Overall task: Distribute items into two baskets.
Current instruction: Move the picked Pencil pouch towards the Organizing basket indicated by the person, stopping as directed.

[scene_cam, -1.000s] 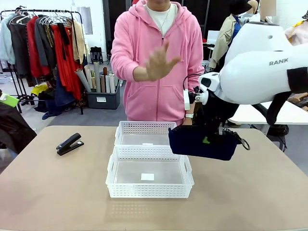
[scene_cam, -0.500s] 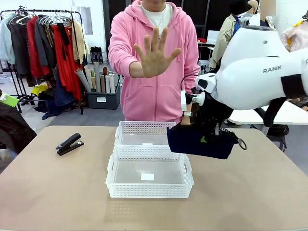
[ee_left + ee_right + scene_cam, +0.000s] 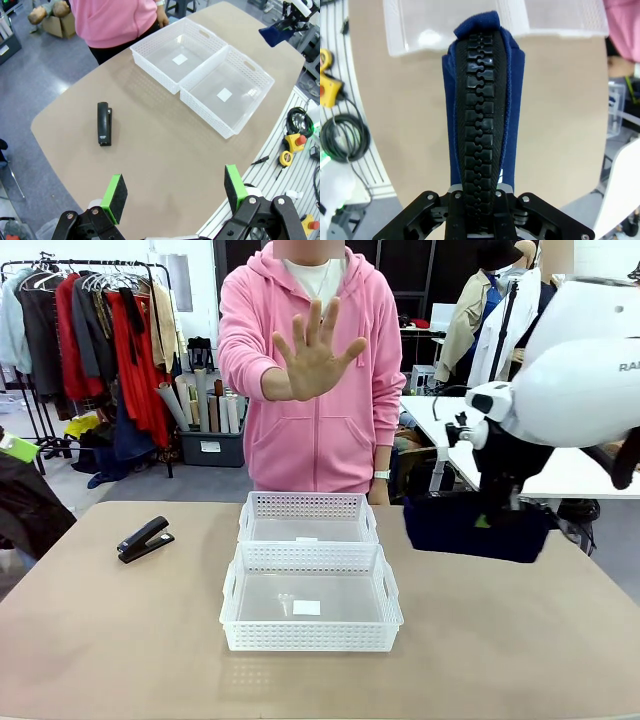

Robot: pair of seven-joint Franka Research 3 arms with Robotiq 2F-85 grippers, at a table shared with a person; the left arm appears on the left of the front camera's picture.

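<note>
Two white lattice baskets stand end to end at mid-table, the far basket (image 3: 305,504) by the person and the near basket (image 3: 310,637) toward me. The black stapler (image 3: 145,538) lies on the table to their left. My right gripper (image 3: 497,502) is shut on the dark navy pouch (image 3: 470,528), which hangs above the table to the right of the baskets. In the right wrist view the pouch (image 3: 482,100) stands zipper-up between the jaws. My left gripper (image 3: 175,187) is open, high above the table, facing the stapler (image 3: 103,123) and both baskets (image 3: 152,72) (image 3: 205,117).
A person in a pink hoodie stands at the far side and holds one open palm (image 3: 312,350) toward me. Bare table lies left, right and in front of the baskets. Cables and tools (image 3: 295,145) lie beyond the table's edge.
My right arm has carried the pouch to the right, off the baskets' right edge. The person's hand has turned to a flat open palm held up.
</note>
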